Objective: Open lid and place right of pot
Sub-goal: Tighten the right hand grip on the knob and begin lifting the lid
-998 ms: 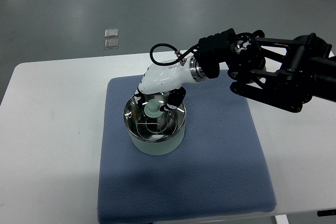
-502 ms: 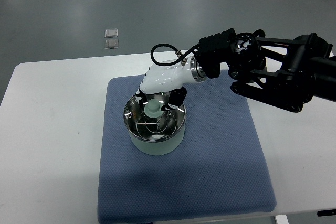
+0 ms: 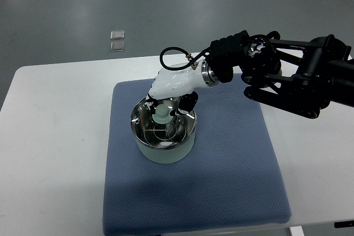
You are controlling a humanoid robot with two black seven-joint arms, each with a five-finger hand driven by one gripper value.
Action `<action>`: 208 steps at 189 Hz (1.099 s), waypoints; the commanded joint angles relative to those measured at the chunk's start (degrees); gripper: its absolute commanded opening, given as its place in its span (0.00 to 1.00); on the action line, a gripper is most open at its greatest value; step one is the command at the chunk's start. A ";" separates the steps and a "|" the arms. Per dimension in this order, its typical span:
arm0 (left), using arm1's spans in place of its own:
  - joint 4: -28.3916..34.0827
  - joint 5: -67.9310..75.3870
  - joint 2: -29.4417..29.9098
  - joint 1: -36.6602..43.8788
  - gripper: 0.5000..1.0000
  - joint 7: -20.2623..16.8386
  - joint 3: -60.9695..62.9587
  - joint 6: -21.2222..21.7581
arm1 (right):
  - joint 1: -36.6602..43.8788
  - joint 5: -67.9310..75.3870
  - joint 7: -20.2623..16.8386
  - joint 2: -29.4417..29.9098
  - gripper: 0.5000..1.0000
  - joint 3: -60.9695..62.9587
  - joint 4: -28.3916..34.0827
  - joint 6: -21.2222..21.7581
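A pale green pot (image 3: 164,148) stands on a blue mat (image 3: 221,169), left of the mat's middle. A glass lid (image 3: 163,129) with a pale green knob (image 3: 162,115) sits on top of it. My right hand (image 3: 166,105), white with dark fingertips, reaches in from the right and its fingers are curled around the knob from above. The lid still rests on the pot's rim. My left arm is out of view.
The mat lies on a white table (image 3: 50,136). The right arm's black frame (image 3: 293,81) hangs over the table's back right. Bare mat lies right of the pot. Two small clear squares (image 3: 117,40) lie on the grey floor behind.
My right hand has shifted very slightly up and right on the knob. The lid and pot have not visibly moved.
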 commanded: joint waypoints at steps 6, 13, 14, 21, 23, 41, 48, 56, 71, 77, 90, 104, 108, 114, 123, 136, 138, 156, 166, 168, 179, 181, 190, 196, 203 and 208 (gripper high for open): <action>0.00 0.00 0.00 -0.02 1.00 0.01 0.00 0.00 | 0.00 -0.35 -0.01 0.14 0.30 0.00 0.00 0.09; 0.00 0.00 0.00 -0.02 1.00 0.01 0.00 0.00 | -0.09 -0.43 -0.01 0.23 0.28 -0.09 0.00 0.09; 0.00 0.00 0.00 -0.02 1.00 0.01 0.00 0.00 | -0.09 -0.52 -0.01 0.23 0.28 0.00 0.00 0.09; 0.00 0.00 0.00 -0.02 1.00 0.01 0.00 0.00 | -0.09 -0.61 -0.01 0.23 0.27 -0.09 0.00 0.09; 0.00 0.00 0.00 -0.02 1.00 0.01 0.00 0.00 | -0.09 -0.61 -0.01 0.23 0.27 -0.09 0.00 0.09; 0.00 0.00 0.00 -0.02 1.00 0.01 0.00 0.00 | -0.09 -0.61 -0.01 0.23 0.23 -0.09 0.00 0.09; 0.00 0.00 0.00 -0.02 1.00 0.01 0.00 0.00 | -0.09 -0.61 -0.01 0.23 0.23 -0.09 0.00 0.09; 0.00 0.00 0.00 -0.02 1.00 -0.08 0.00 0.00 | -0.09 -0.61 -0.01 0.14 0.19 -0.09 0.00 0.09; 0.00 0.00 0.00 -0.02 1.00 0.01 0.00 0.00 | -0.09 -0.61 -0.01 0.14 0.17 -0.09 0.00 0.09; 0.00 0.00 0.00 -0.02 1.00 0.01 0.00 0.00 | -0.09 -0.61 -0.01 0.05 0.16 -0.09 0.00 0.09; 0.00 0.00 0.00 0.07 1.00 0.01 0.00 0.00 | 0.00 -0.52 -0.01 -0.04 0.16 -0.09 0.00 0.09; 0.00 0.00 0.00 -0.02 1.00 0.01 0.00 0.00 | 0.00 -0.43 -0.01 -0.12 0.18 -0.09 0.00 0.17; 0.00 0.00 0.00 -0.02 1.00 0.01 0.00 0.00 | 0.00 -0.43 -0.01 -0.12 0.19 -0.09 0.00 0.17; 0.00 0.00 0.00 -0.02 1.00 0.01 0.00 0.00 | -0.09 -0.35 -0.01 -0.21 0.20 -0.09 0.00 0.09; 0.00 0.00 0.00 -0.02 1.00 0.01 0.00 0.00 | -0.09 -0.26 0.08 -0.21 0.21 -0.09 0.00 0.09; 0.00 0.00 0.00 -0.02 1.00 0.01 0.00 0.00 | -0.09 -0.26 0.08 -0.39 0.21 -0.09 0.00 0.26; 0.00 0.00 0.00 -0.02 1.00 0.01 0.00 0.00 | -0.09 -0.26 0.08 -0.48 0.21 -0.09 0.00 0.35; 0.00 0.00 0.00 -0.02 1.00 0.01 0.00 0.00 | -0.09 -0.35 0.17 -0.56 0.16 0.00 0.00 1.14; 0.00 0.00 0.00 -0.02 1.00 0.01 0.00 0.00 | 0.00 -0.35 0.17 -0.56 0.11 0.00 0.00 1.23; 0.00 0.00 0.00 -0.02 1.00 0.01 0.00 0.00 | 0.00 -0.35 0.17 -0.65 0.08 0.00 0.00 1.23; 0.00 0.00 0.00 -0.02 1.00 0.01 0.00 0.00 | 0.00 -0.26 0.17 -0.74 0.00 0.00 0.09 1.23; 0.00 0.00 0.00 -0.02 1.00 -0.08 0.00 0.00 | 0.00 -0.26 0.17 -0.83 0.00 0.00 0.00 1.23; 0.00 0.00 0.00 -0.02 1.00 0.01 0.00 0.00 | 0.00 -0.17 0.17 -0.92 0.00 0.09 0.00 1.23; 0.00 0.00 0.00 -0.02 1.00 0.01 0.00 0.00 | 0.00 -0.17 0.17 -0.92 0.00 0.09 0.00 1.23; 0.00 0.00 0.00 -0.02 1.00 0.01 0.00 0.00 | 0.00 -0.08 0.26 -0.92 0.00 0.09 0.09 1.23; 0.00 0.00 0.00 -0.02 1.00 0.01 0.00 0.00 | 0.00 0.00 0.26 -0.92 0.00 0.09 0.09 1.23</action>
